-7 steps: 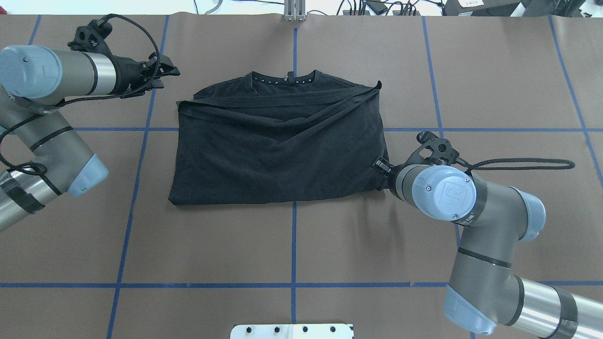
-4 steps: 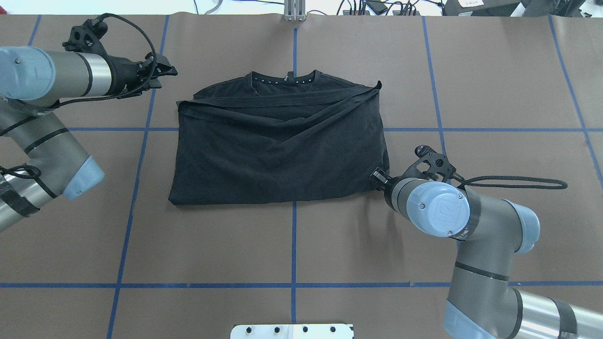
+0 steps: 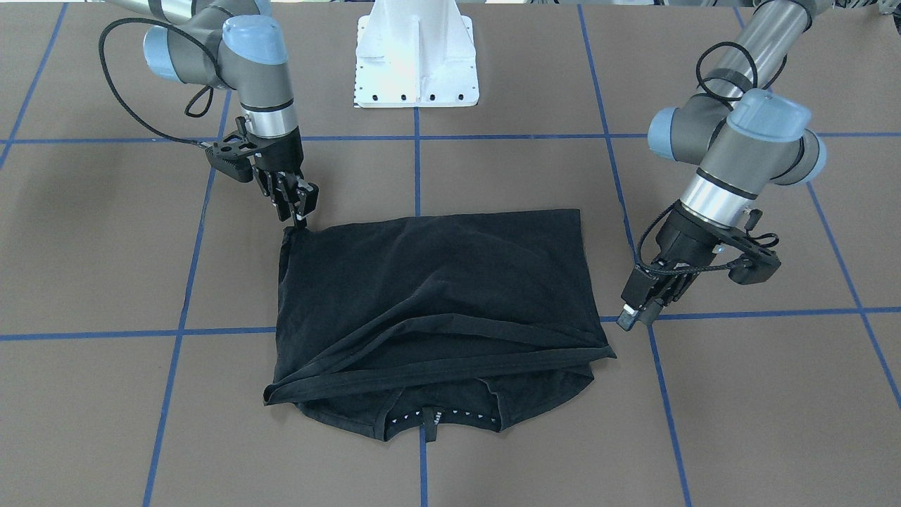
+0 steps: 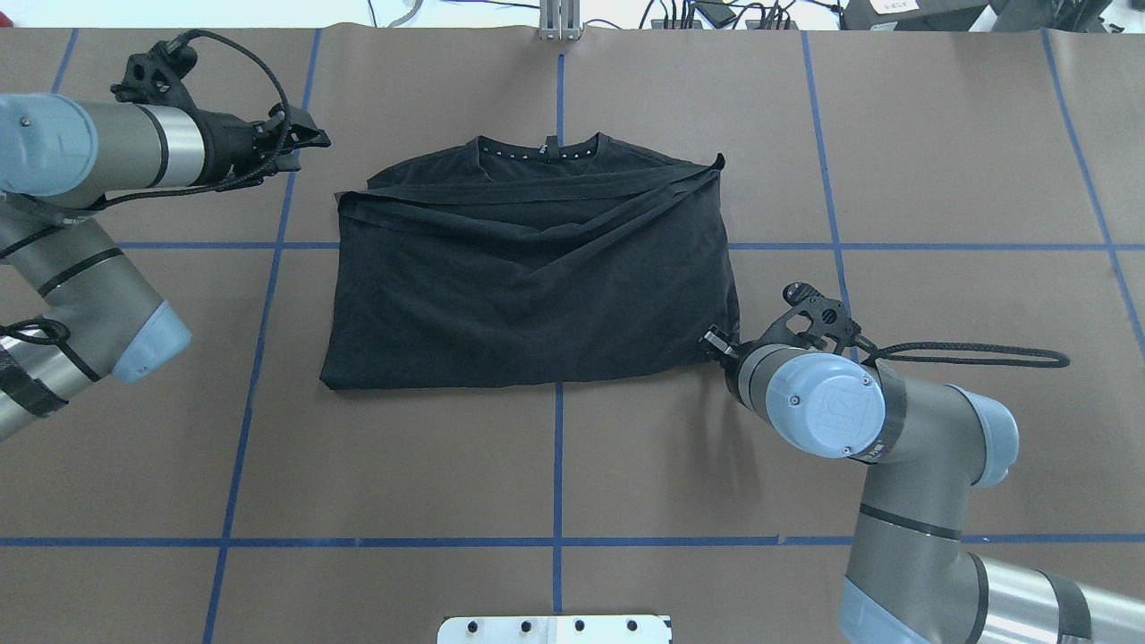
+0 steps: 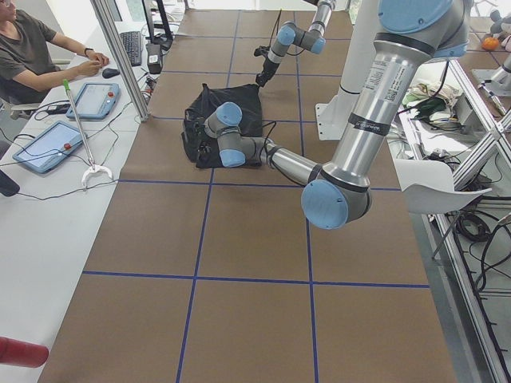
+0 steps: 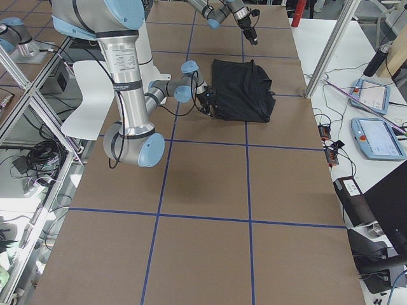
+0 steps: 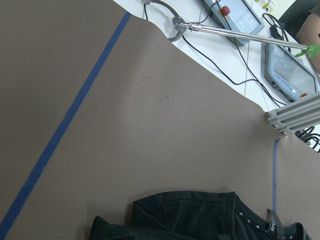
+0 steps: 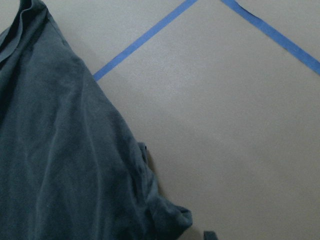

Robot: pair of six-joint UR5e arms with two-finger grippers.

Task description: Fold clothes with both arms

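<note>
T-shirt (image 4: 528,277) lies folded; right tool (image 3: 299,218) touches its corner.

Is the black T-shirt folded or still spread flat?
Folded once: the T-shirt has its hem band lying doubled just below the collar.

Robotics lab, taped table (image 4: 626,465), teach pendants (image 5: 48,145)
</note>
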